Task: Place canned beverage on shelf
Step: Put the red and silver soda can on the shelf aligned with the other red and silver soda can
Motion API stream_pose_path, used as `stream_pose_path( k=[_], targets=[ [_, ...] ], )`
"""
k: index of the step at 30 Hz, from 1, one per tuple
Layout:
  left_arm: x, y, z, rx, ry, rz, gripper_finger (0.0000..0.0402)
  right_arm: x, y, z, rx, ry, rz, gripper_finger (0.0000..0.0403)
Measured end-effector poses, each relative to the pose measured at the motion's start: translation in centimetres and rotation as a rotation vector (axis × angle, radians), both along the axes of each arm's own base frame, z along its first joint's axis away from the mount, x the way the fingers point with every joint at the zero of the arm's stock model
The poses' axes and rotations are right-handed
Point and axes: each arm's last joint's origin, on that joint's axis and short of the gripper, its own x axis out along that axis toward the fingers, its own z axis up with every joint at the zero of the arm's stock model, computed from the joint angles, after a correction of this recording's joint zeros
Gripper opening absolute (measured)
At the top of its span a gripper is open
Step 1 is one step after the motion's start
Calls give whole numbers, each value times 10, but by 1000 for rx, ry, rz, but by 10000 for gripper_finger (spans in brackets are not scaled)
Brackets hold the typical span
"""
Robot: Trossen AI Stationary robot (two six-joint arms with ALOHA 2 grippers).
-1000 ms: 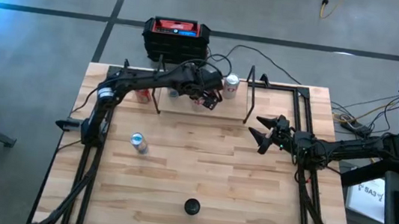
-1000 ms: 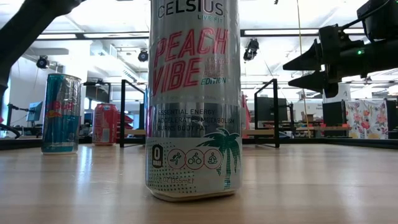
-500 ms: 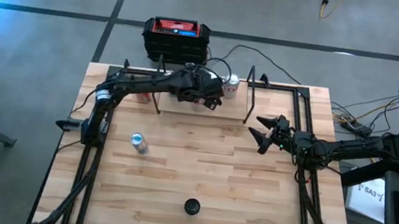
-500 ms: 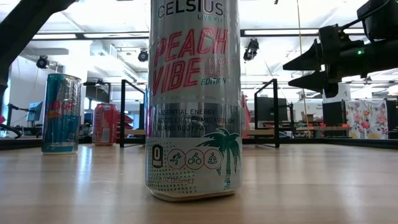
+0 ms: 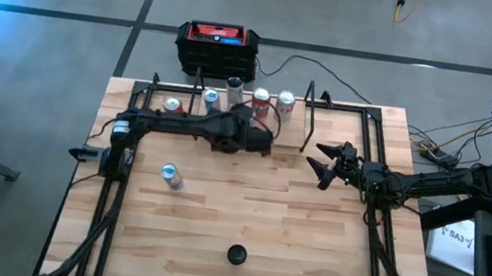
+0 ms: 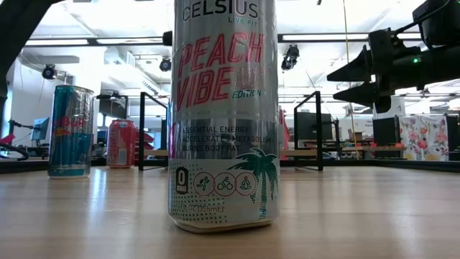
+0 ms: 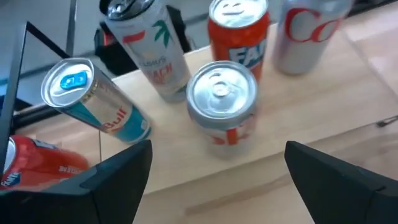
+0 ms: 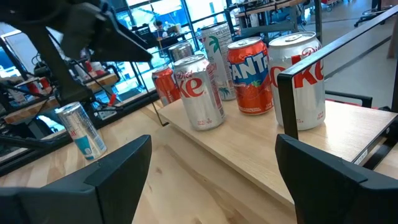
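A tall Celsius can [image 6: 224,115] stood nearest the desk's [image 5: 247,208] near edge, seen from above as a dark top [image 5: 235,254]. Farther in, toward the left edge, a blue can [image 5: 169,176] stood alone. Past mid-desk the left pincer [image 5: 262,142] hovered just before the shelf [image 7: 298,118], fingers spread and holding nothing. The right pincer [image 5: 320,164] waited near the right edge, also open and empty, facing the shelf's right upright [image 8: 286,102]. On the shelf by the far edge, a silver Coke can [image 7: 224,109] stood at the front. Behind it stood a white palm-tree can [image 7: 144,46], a Fanta can [image 7: 239,28] and another Coke can [image 7: 308,31]. A slim blue can [image 7: 93,99] stood at the plank's left end and a red can [image 7: 34,168] stood left of the plank.
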Motion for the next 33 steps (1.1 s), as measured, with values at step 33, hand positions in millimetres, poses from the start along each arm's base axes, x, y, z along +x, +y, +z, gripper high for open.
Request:
stream_pose_path(
  k=[33],
  targets=[
    [-12, -12, -103, 285, -354, 14, 350, 0, 0, 0, 0, 0, 0, 327]
  ],
)
